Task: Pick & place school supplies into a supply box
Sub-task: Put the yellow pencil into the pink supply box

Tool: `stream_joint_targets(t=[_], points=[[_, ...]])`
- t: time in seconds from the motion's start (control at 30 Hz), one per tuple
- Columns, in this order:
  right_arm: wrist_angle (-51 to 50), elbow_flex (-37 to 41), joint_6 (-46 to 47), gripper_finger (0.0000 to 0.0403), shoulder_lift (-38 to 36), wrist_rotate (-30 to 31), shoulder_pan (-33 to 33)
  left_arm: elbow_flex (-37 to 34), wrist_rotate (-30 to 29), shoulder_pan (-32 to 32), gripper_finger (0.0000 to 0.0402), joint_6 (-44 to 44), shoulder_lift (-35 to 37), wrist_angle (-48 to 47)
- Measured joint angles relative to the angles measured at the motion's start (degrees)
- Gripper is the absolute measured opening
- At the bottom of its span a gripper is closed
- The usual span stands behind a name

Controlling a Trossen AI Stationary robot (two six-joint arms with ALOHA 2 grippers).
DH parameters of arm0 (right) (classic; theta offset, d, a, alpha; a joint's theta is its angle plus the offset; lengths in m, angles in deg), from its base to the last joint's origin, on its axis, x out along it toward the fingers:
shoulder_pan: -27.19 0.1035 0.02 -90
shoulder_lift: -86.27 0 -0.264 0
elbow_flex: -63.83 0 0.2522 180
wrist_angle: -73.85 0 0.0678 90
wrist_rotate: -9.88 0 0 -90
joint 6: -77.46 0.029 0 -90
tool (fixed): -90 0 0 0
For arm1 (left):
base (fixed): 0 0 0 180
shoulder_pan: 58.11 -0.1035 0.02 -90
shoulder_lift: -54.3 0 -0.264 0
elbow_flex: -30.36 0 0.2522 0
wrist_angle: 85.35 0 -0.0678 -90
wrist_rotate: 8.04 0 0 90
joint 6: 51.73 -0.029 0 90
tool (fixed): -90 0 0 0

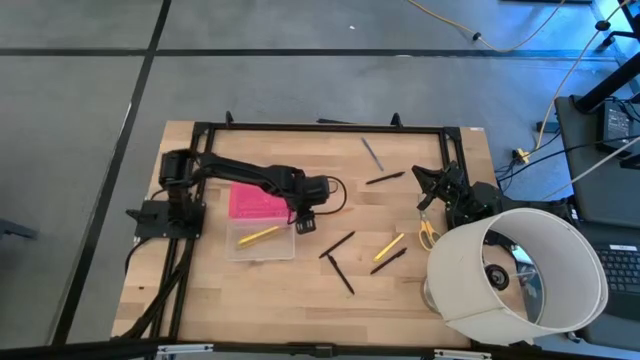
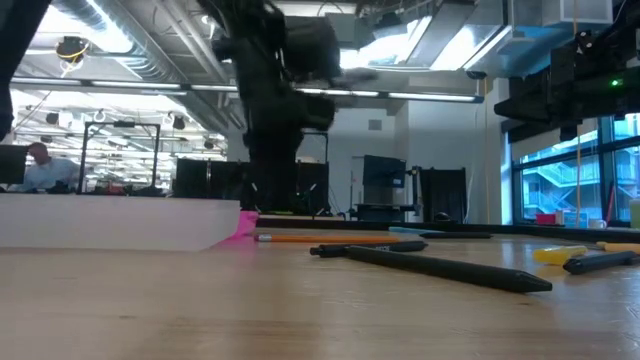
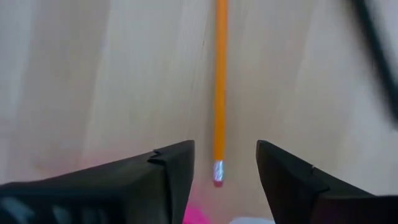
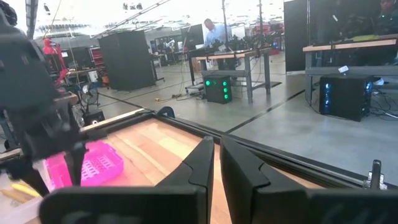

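Left tool [image 1: 305, 224] hangs released just right of the clear box; right tool [image 1: 424, 188], clenched, waits. Next, descend centred on a tabletop pen [image 1: 337, 244].

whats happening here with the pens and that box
The left hand hangs open just to the right of the clear supply box, beside its pink lid. One yellow pencil lies in the box. Several pens and yellow-handled scissors lie loose on the table. The right hand waits, shut, near the far right.

Left tool [image 1: 304, 224] agape (right [image 1: 428, 190] closed)
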Motion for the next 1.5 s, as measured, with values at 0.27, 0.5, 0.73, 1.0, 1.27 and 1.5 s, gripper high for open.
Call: stream_joint_targets(t=[0.27,0.5,0.73,1.0,1.27,1.5], points=[[0.00,0.00,0.02,0.0034,0.00,0.01,0.00,1.29,-0.11,-0.43,0.0149,-0.02,-3.35,-4.87],[-0.02,0.00,1.31,0.0034,0.00,0.00,0.02,1.29,-0.41,0.40,0.0143,-2.00,-3.44,-5.20],[0.00,0.00,1.27,0.0034,0.00,0.01,0.01,1.29,-3.14,2.19,0.0143,-3.48,-3.70,-5.08],[0.00,0.00,1.20,0.0034,0.00,0.00,0.01,1.29,-3.79,1.90,0.0143,-3.04,-3.72,-4.58],[-0.01,0.01,1.09,0.0034,0.00,0.01,0.02,1.29,-3.70,1.81,0.0143,-3.06,-4.03,-3.40],[0.00,0.00,1.16,0.0034,0.02,0.01,0.02,1.67,-3.70,1.56,0.0143,-3.57,-7.57,-1.19]])
